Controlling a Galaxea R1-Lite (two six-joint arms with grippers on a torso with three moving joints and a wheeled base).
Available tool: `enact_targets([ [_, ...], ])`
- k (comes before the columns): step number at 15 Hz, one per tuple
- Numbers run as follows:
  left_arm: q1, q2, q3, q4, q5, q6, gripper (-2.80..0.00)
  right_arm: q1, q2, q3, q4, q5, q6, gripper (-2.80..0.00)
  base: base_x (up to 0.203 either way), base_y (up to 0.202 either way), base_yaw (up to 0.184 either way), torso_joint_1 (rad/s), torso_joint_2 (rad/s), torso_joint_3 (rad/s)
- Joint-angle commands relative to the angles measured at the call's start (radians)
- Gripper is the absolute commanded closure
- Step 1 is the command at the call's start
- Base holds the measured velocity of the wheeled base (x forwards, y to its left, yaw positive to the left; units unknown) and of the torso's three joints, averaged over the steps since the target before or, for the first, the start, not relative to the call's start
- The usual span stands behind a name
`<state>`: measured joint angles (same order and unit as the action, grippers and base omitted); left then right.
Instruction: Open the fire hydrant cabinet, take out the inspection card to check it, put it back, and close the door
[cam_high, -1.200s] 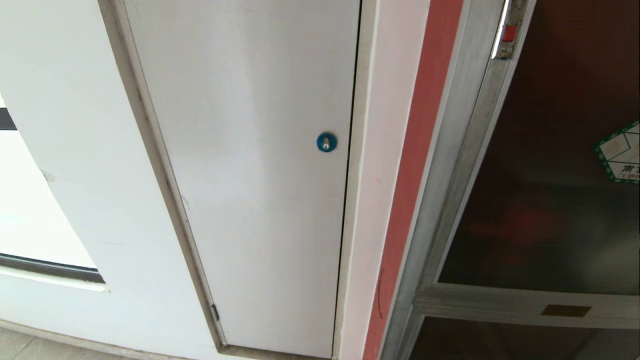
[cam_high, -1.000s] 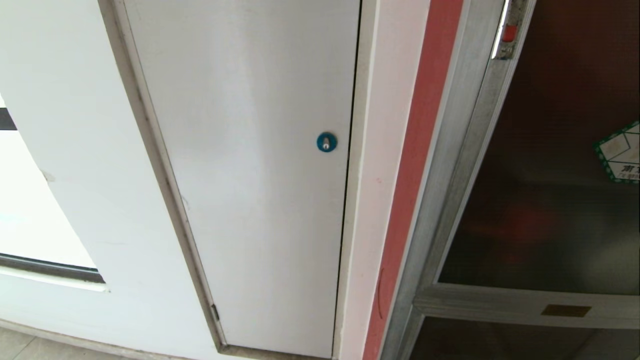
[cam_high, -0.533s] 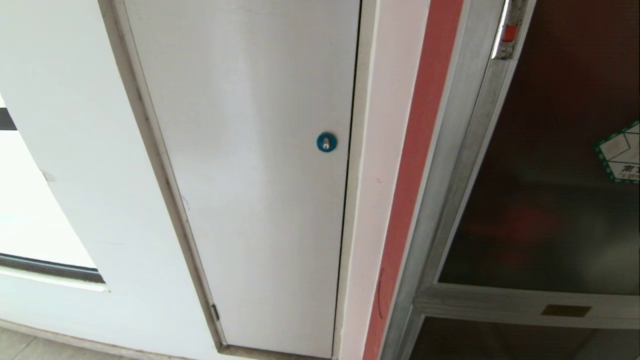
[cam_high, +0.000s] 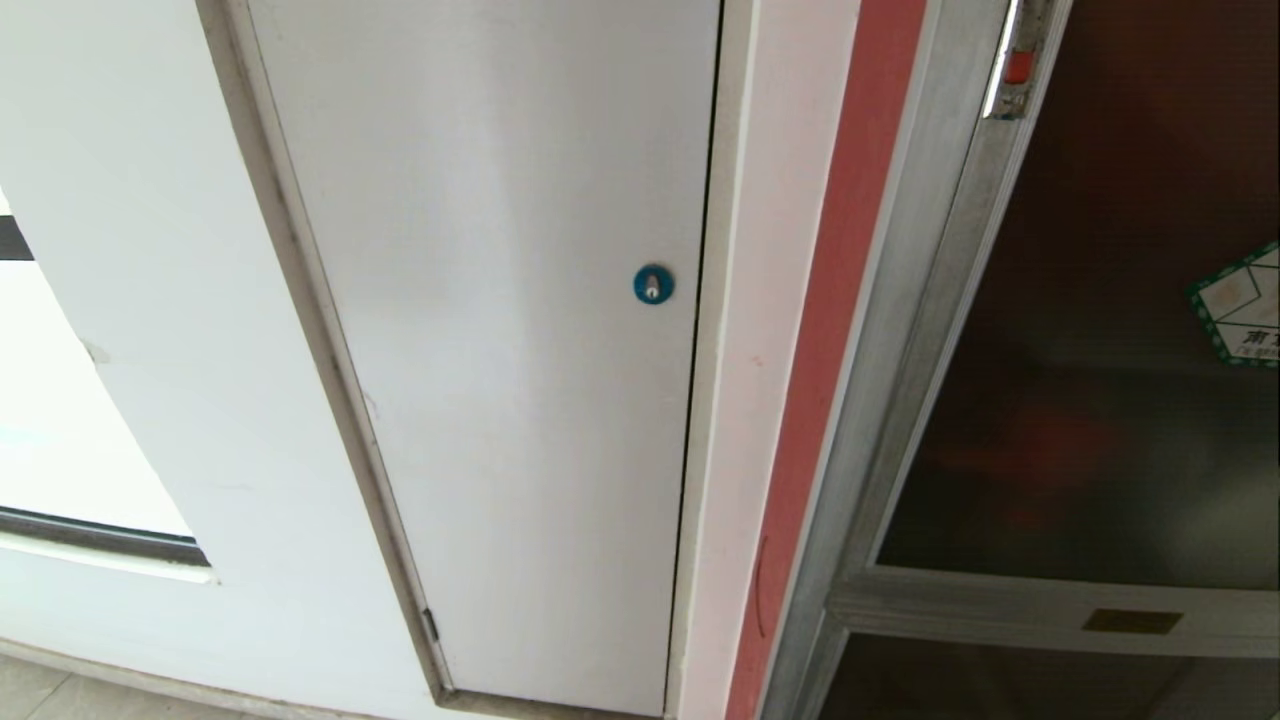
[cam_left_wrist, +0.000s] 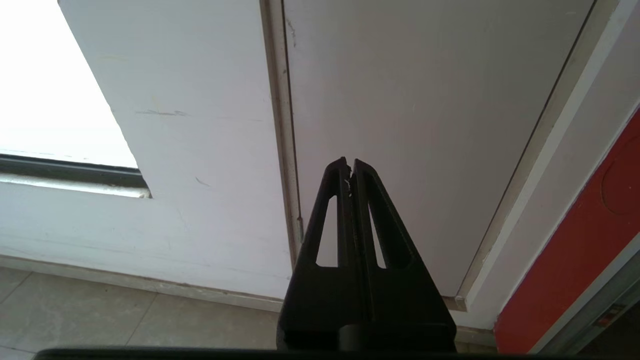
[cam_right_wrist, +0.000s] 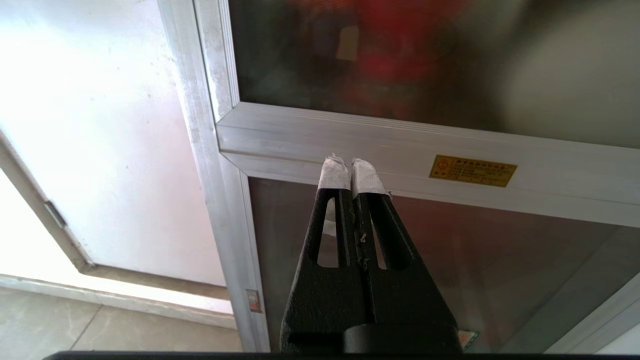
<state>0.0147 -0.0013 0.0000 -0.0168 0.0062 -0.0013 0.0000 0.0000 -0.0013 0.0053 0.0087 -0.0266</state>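
The fire hydrant cabinet (cam_high: 905, 330) stands at the right of the head view, framed in brushed silver metal. Its door (cam_high: 1110, 400) is a dark tinted glass pane, closed, with a green-bordered white sticker (cam_high: 1240, 305) and a small red-marked latch (cam_high: 1017, 68) on the frame. Blurred red shapes show behind the glass (cam_right_wrist: 400, 55). The inspection card is hidden. My right gripper (cam_right_wrist: 351, 164) is shut and empty, its white-taped tips before the silver crossbar (cam_right_wrist: 400, 150). My left gripper (cam_left_wrist: 349, 164) is shut and empty, facing the white panel (cam_left_wrist: 425, 125). Neither arm shows in the head view.
A plain white panel (cam_high: 500, 350) with a round blue lock (cam_high: 653, 284) fills the middle of the wall. A red strip (cam_high: 825, 330) runs beside the cabinet frame. A smaller dark pane (cam_right_wrist: 475, 270) lies under the crossbar, which bears a yellow plate (cam_right_wrist: 472, 170). Tiled floor (cam_left_wrist: 100, 315) lies below.
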Motion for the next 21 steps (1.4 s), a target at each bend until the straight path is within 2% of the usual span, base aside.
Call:
enact_targets([
  [1, 0.001, 0.001, 0.008, 0.000, 0.000, 0.000, 0.00, 0.000, -0.003, -0.005, 0.002, 0.000, -0.003, 0.00, 0.000, 0.000, 0.000, 0.000, 0.00, 0.000],
  [5, 0.000, 0.001, 0.008, 0.000, 0.000, 0.000, 0.00, 0.000, 0.005, -0.107, 0.038, 0.005, -0.003, 0.00, 0.000, 0.000, 0.000, 0.000, 0.00, 0.000],
  [9, 0.000, 0.001, 0.006, 0.000, 0.001, 0.000, 0.00, 0.001, 0.143, -0.295, 0.106, 0.067, -0.002, 0.00, 0.000, 0.000, 0.000, 0.000, 0.00, 0.000],
  [14, -0.001, 0.001, 0.006, 0.000, 0.001, 0.000, 0.00, 0.002, 0.470, -0.558, 0.116, 0.243, 0.004, 0.00, 0.000, 0.000, 0.000, 0.000, 0.00, 0.000],
  [19, 0.001, 0.001, 0.008, 0.000, 0.001, 0.000, 0.00, 0.016, 0.774, -0.937, 0.195, 0.433, 0.012, 0.00, 0.000, 0.000, 0.000, 0.000, 0.00, 0.000],
  [21, 0.000, 0.000, 0.008, -0.001, 0.001, 0.000, 0.00, 0.060, 0.878, -1.086, 0.249, 0.495, 0.058, 0.00, 0.000, 0.000, 0.000, 0.000, 0.00, 0.000],
])
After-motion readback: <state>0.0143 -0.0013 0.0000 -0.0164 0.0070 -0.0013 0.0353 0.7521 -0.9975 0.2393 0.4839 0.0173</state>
